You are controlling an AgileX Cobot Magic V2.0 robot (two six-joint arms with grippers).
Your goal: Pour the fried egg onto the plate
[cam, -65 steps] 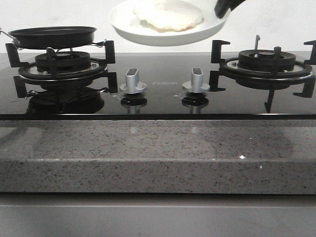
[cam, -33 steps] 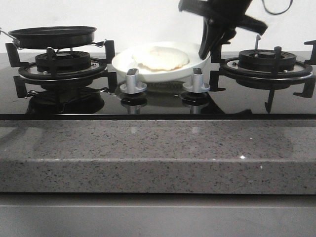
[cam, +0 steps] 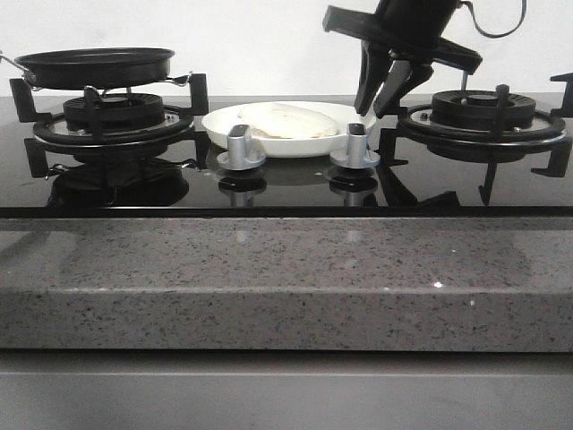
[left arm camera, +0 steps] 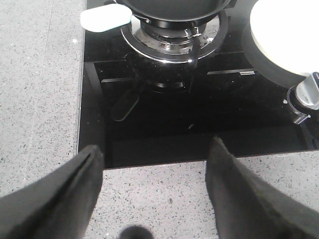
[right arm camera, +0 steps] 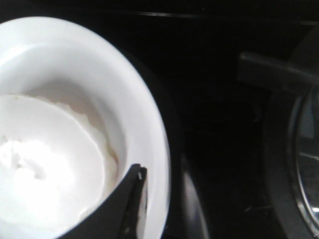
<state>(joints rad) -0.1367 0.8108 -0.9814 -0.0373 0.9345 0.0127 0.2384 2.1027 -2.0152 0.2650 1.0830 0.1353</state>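
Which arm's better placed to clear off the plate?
Right. Its gripper is open at the round white plate's rim with the fried egg on it; left gripper hangs over the counter edge.

The plate [cam: 285, 143] is glossy white, like ceramic. Under it the hob [cam: 286, 193] is mirror-smooth black glass. In front of the hob, the bench [cam: 286, 278] is speckled grey stone.

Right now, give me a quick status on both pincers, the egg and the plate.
Right pincer open at the round white plate's rim. Left pincer open, holding nothing. Pale fried egg on that plate, down on the black glass hob between the burners. Silver knobs stand in front.
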